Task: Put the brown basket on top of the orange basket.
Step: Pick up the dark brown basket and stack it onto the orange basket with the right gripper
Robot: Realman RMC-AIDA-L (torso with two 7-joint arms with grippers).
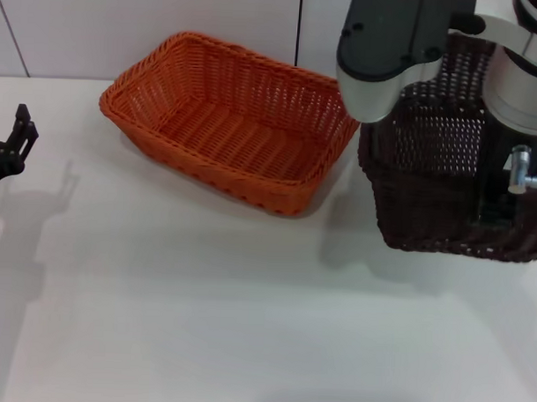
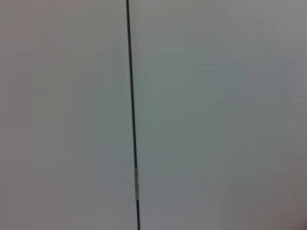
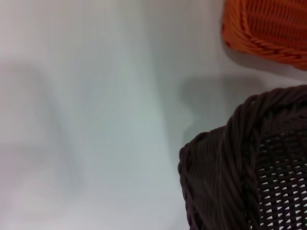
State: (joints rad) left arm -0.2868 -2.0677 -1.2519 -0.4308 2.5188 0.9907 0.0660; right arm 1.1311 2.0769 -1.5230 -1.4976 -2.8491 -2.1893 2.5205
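The orange basket [image 1: 227,120] stands open side up at the back middle of the white table; one of its corners shows in the right wrist view [image 3: 268,28]. To its right hangs the brown basket [image 1: 427,206], tilted and raised off the table, with its shadow lying apart from it on the surface. My right gripper [image 1: 496,209] reaches down onto the basket's near side and holds it, mostly hidden behind my own wrist. The braided brown rim [image 3: 225,158] fills the corner of the right wrist view. My left gripper [image 1: 22,132] is parked at the far left edge.
The white table [image 1: 202,322] stretches bare across the front and left. A pale wall with a dark vertical seam [image 1: 299,26] rises just behind the baskets. The left wrist view shows only a pale surface with a dark seam [image 2: 132,115].
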